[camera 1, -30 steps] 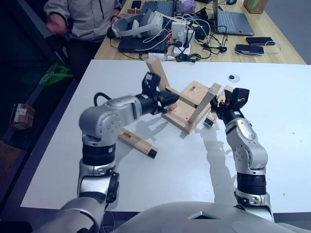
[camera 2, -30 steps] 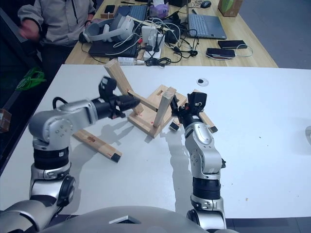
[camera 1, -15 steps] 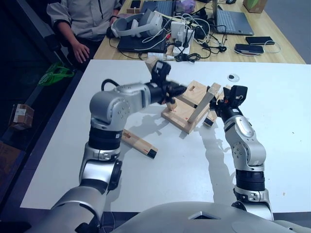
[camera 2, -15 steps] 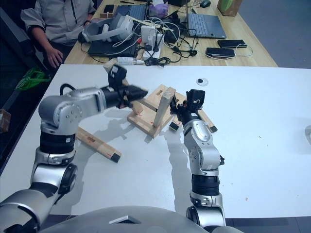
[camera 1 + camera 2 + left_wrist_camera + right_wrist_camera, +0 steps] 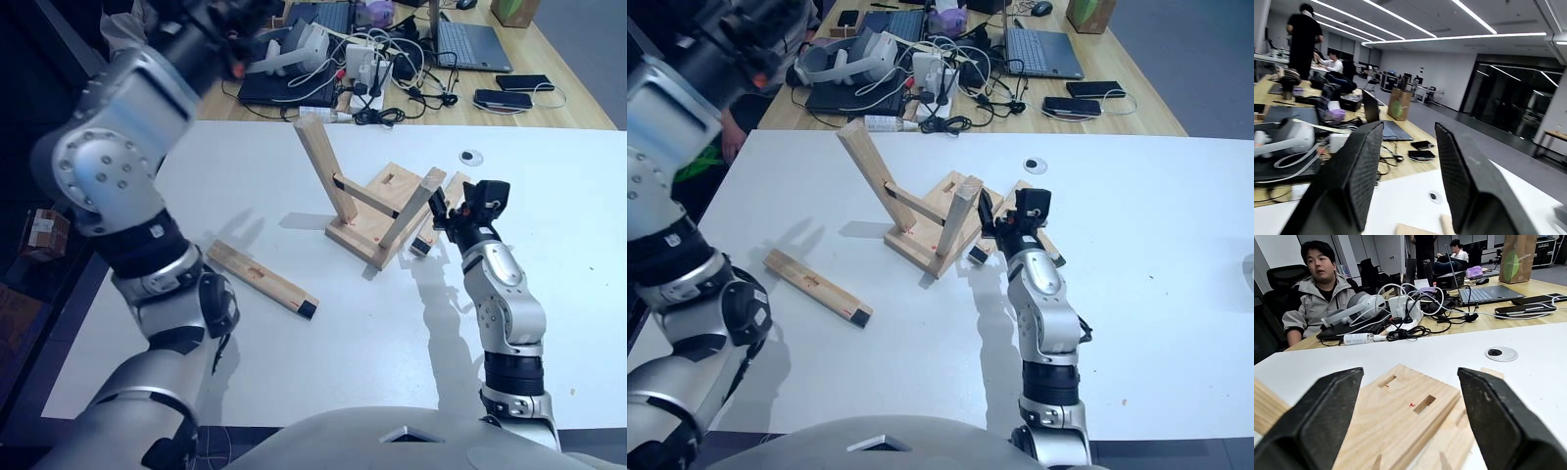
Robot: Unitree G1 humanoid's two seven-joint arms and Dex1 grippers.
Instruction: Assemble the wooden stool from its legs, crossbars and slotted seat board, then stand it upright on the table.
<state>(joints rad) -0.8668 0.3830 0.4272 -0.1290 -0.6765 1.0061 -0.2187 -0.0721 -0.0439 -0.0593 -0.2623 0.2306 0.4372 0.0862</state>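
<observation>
Left eye view: the white table [image 5: 509, 333] carries the part-built stool. The slotted seat board [image 5: 375, 223] lies tilted, with one leg [image 5: 321, 166] slanting up from it and a second leg [image 5: 413, 211] nearer the right arm. A crossbar [image 5: 368, 194] joins the two legs. A loose leg [image 5: 263, 279] lies flat, well apart on the robot's left. The right gripper [image 5: 446, 211] sits just beside the second leg; whether they touch, I cannot tell. The left gripper [image 5: 220, 20] is high above the table and blurred.

Right eye view: same layout.

Left wrist view: the left gripper's fingers [image 5: 1359, 171] are spread with nothing between them, and the room lies beyond.

Right wrist view: the right gripper's fingers [image 5: 1327, 421] are wide apart and hold nothing. The seat board's slots [image 5: 1424, 404] show beyond the gap.
</observation>
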